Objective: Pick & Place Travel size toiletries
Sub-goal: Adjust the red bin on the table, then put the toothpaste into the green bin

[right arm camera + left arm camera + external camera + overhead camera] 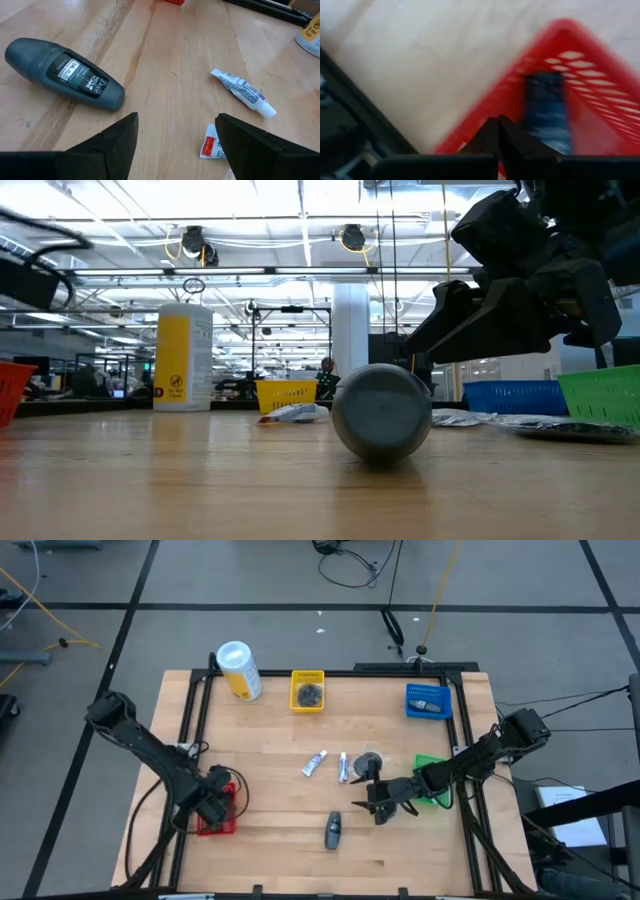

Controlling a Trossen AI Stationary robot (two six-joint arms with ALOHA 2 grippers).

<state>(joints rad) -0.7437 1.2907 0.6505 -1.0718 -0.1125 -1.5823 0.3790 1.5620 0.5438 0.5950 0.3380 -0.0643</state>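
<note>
High view first: the wooden table (270, 740) carries everything, with coloured trays set apart from one another so each kind of toiletry can have its own home. The tall yellow canister (239, 671) lies at the far edge, out of the working area. The red tray (218, 812) sits near the left arm, and a dark blue pack (547, 112) already lies inside it; the left gripper (498, 135) is poised right over that tray with its fingers pressed together and nothing between them, which looks to me like a drop already made. The yellow tray (308, 691) and blue tray (428, 702) at the far side each hold something, though I can't make out what. The green tray (432, 780) is half hidden under the right arm.

The right gripper (378, 802) hangs low over the middle of the table, jaws spread wide and empty, pointed toward the dark grey deodorant stick (65, 74) lying on its side near the front edge. I'd guess that is its next target. Two slim white tubes (316, 764) and a flat dark disc (370, 762) lie loose just beyond it, waiting.
</note>
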